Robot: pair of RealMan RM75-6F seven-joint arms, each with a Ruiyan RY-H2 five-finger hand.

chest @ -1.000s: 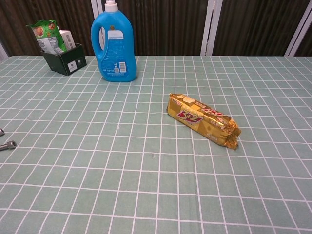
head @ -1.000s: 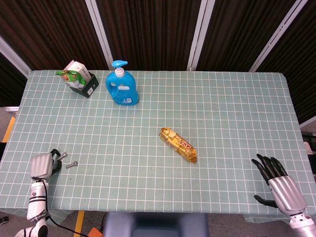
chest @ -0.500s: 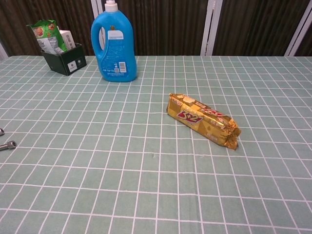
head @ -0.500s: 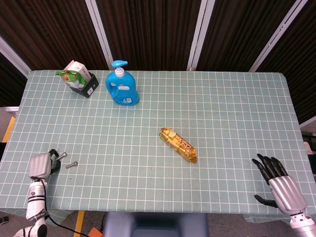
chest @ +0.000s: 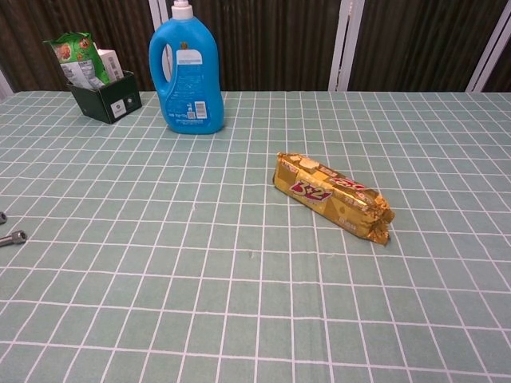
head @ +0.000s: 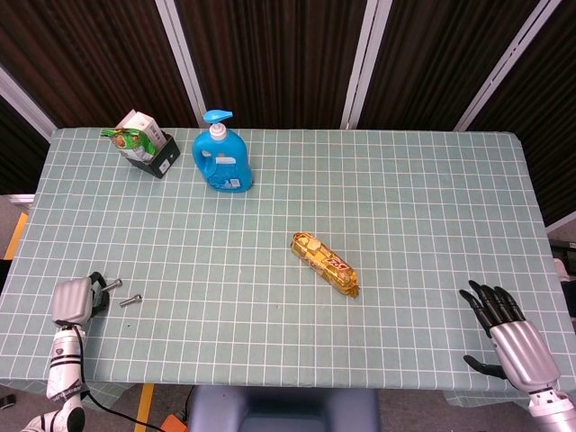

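Note:
My left hand [head: 74, 301] rests at the table's front left edge, silver back upward. Its dark fingers [head: 97, 280] bend downward and are mostly hidden, so I cannot say how far they are closed. One small metal bolt [head: 113, 283] lies just by those fingers. A second bolt [head: 131, 299] [chest: 13, 238] lies a little to their right, apart from the hand. My right hand [head: 506, 331] sits at the front right corner with its fingers spread and nothing in it. A gold snack pack [head: 325, 264] [chest: 333, 198] lies diagonally mid-table, far from both hands.
A blue detergent bottle [head: 220, 155] [chest: 186, 73] stands at the back left. Left of it is a black box [head: 153, 155] [chest: 106, 97] holding a green packet and a white carton. The green checked tablecloth [head: 405, 207] covers the table.
My left hand has drifted slightly to the left, away from the bolts. The bolts, the snack pack and my right hand have not moved.

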